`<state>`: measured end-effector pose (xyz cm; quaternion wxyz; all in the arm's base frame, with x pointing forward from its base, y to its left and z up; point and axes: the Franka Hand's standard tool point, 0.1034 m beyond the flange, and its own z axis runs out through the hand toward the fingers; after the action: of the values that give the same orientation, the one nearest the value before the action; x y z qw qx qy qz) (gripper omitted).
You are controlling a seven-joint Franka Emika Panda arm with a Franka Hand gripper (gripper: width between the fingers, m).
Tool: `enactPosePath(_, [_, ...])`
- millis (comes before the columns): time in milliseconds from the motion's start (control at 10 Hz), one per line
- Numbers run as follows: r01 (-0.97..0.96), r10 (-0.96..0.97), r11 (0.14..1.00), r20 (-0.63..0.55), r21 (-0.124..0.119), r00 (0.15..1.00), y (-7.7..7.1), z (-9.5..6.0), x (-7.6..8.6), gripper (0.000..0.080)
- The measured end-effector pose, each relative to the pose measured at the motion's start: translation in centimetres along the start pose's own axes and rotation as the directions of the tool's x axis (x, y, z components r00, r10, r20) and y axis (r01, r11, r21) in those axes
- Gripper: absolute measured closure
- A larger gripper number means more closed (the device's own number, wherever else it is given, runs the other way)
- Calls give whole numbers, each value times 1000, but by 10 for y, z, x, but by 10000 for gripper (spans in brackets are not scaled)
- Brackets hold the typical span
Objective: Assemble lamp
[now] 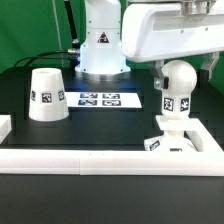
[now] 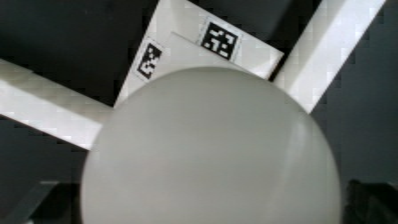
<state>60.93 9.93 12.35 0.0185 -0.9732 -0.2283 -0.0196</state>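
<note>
The white ball-shaped bulb [image 1: 179, 80] stands upright with its tagged neck on the flat square base [image 1: 176, 143] at the exterior view's right. My gripper [image 1: 180, 76] comes down from above and is open around the ball, one dark finger on each side. In the wrist view the bulb [image 2: 214, 150] fills most of the picture between my gripper's [image 2: 217, 205] fingers, and the tagged base [image 2: 199, 45] shows beyond it. The truncated-cone shade [image 1: 47, 95] stands wide end down at the exterior view's left, apart from my gripper.
The marker board [image 1: 105, 99] lies flat in front of the robot's pedestal [image 1: 100, 55]. A low white wall [image 1: 100, 158] runs along the front and turns up both sides, close round the base. It also shows in the wrist view [image 2: 45, 100].
</note>
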Motion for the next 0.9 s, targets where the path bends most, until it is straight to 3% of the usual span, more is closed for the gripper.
enactPosePath(100, [1,-1,1000,-3,-1,1000,3,0,-1,131])
enactPosePath(200, [5,-5,1000,-2,-1,1000,6,0,-2,225])
enactPosePath(700, [-38,38,999,-4,0,999,8,0,-3,225])
enactPosePath(900, [-214,214,977,-4,5,977,5,1,-2,223])
